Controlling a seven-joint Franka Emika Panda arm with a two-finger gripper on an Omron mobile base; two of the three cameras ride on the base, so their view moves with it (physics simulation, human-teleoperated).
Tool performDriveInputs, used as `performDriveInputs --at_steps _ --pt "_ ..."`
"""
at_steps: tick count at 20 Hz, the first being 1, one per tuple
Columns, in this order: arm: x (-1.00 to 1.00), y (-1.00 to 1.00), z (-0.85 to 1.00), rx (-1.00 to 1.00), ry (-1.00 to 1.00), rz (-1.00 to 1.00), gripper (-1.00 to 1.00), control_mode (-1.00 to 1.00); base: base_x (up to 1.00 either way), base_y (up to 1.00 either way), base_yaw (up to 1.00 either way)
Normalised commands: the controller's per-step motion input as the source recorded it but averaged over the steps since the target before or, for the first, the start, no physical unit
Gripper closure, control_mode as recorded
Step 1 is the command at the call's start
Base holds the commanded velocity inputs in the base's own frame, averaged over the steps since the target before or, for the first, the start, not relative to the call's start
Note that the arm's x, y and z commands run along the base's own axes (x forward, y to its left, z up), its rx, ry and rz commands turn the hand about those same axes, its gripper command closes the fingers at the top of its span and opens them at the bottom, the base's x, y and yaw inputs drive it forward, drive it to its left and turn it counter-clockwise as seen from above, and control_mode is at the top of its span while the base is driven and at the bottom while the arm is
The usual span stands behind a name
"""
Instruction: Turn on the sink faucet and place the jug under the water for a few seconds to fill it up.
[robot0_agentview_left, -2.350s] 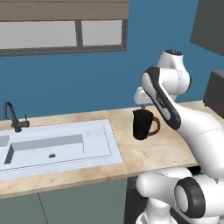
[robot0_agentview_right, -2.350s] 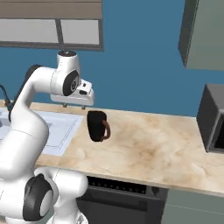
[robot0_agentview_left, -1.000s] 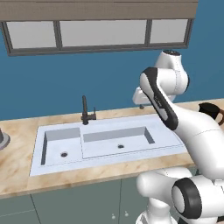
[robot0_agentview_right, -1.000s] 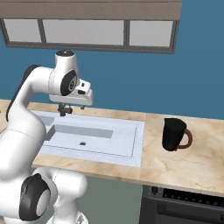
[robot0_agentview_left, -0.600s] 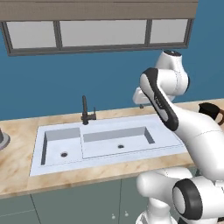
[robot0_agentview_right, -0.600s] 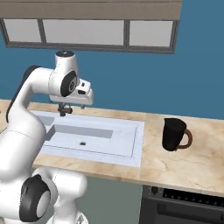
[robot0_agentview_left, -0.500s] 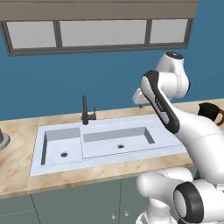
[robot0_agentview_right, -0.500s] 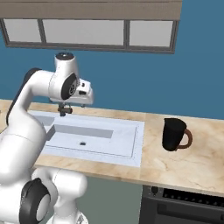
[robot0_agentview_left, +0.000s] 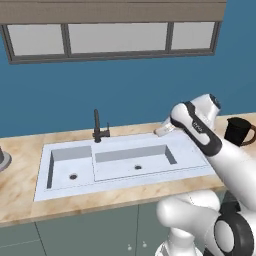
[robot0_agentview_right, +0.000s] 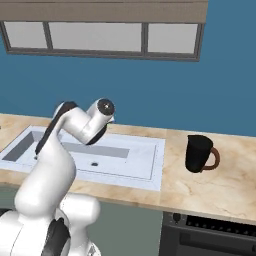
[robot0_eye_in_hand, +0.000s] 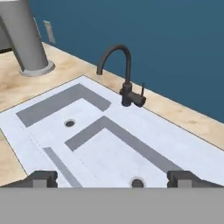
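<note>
Fingertips of my gripper (robot0_eye_in_hand: 112, 178) stand wide apart with nothing between them, jaws released, hanging over the larger compartment of the sink (robot0_eye_in_hand: 183, 144). Straight ahead of them, across the basin at its back rim, rises the sink faucet (robot0_eye_in_hand: 126, 74): its post upright, its spout arching toward the smaller compartment, its little lever sticking out at the side near the base. No stream falls from it, so I judge the lever is the first thing to reach for, forward and slightly up. My arm is bent over the basin's right end. The jug (robot0_agentview_right: 199, 153) stands upright on the counter, well apart to the sink's right, handle turned away from the basin.
</note>
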Motion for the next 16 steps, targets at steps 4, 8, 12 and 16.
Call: performDriveInputs --at_steps 4,8,12,16 --pt "0.59 0.19 -0.33 0.06 -0.06 0.51 -1.00 -1.00 0.00 0.00 0.00" --pt "0.59 0.55 -0.17 0.01 -0.08 0.18 -1.00 -1.00 0.00 0.00 0.00" --pt "0.54 0.71 -0.20 0.00 -0.13 0.09 -1.00 -1.00 0.00 0.00 0.00" --pt "0.48 0.51 -0.22 0.00 -0.17 0.08 -1.00 -1.00 0.00 0.00 0.00"
